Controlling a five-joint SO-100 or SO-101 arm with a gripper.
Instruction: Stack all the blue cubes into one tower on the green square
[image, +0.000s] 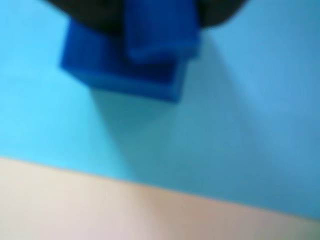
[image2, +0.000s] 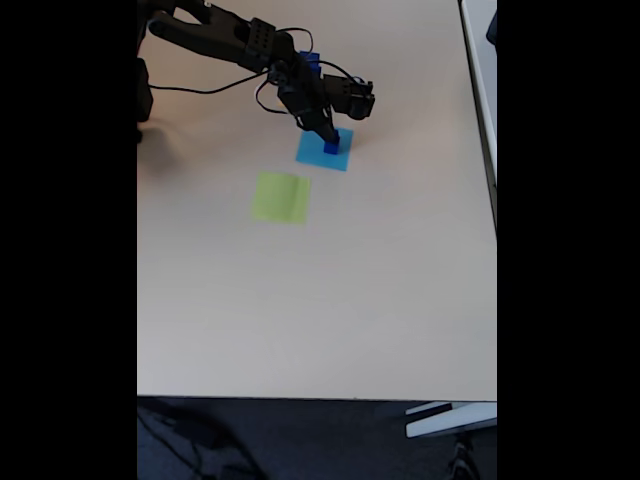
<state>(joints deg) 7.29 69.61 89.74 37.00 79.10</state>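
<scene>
A dark-blue cube (image2: 331, 148) rests on a flat light-blue square (image2: 323, 153) at the back of the table. My gripper (image2: 326, 138) hangs right over this cube, at its top. The blurred wrist view shows the cube (image: 115, 72) close up on the light-blue square (image: 240, 125). A second blue shape (image: 159, 30) overlaps the cube's top, and I cannot tell whether it is a finger or another cube. The jaws are nearly closed. The green square (image2: 281, 197) lies bare on the table, in front and to the left of the light-blue one.
The beige table (image2: 330, 300) stretches wide toward the front edge. The arm (image2: 230, 40) and its cables reach in from the back left corner. A white edge (image2: 480, 60) runs along the table's right side.
</scene>
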